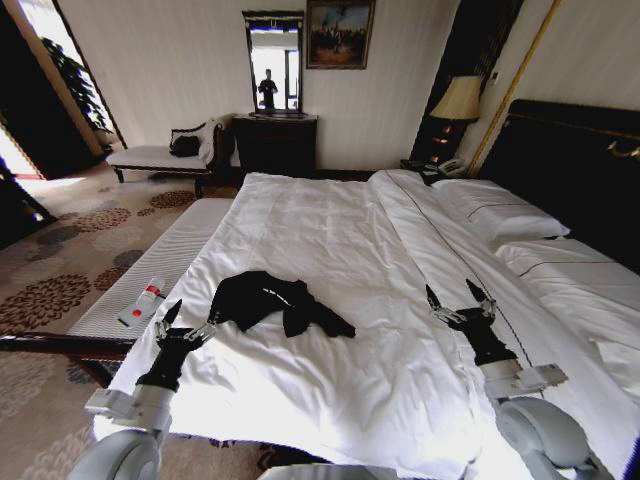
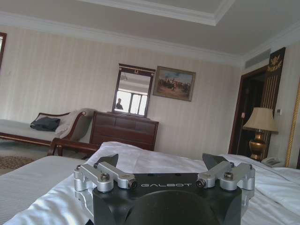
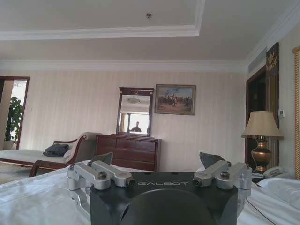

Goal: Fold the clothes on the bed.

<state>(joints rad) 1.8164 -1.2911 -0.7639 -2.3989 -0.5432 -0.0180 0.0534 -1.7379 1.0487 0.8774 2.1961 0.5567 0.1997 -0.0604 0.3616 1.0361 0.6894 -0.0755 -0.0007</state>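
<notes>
Black T-shirt crumpled on bed

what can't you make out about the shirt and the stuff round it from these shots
- Head view: the T-shirt lies crumpled on the bed; its folds hide the chest print.
- Head view: the tube on the bench: label too small to read.
- Both wrist views: each gripper body blocks the bedding below, T-shirt included.

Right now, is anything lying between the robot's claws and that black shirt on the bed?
Nothing visible. The T-shirt lies crumpled on the bare white duvet. The left gripper, open, hovers just beside it; the right gripper, open, is farther off across plain sheet.
</notes>
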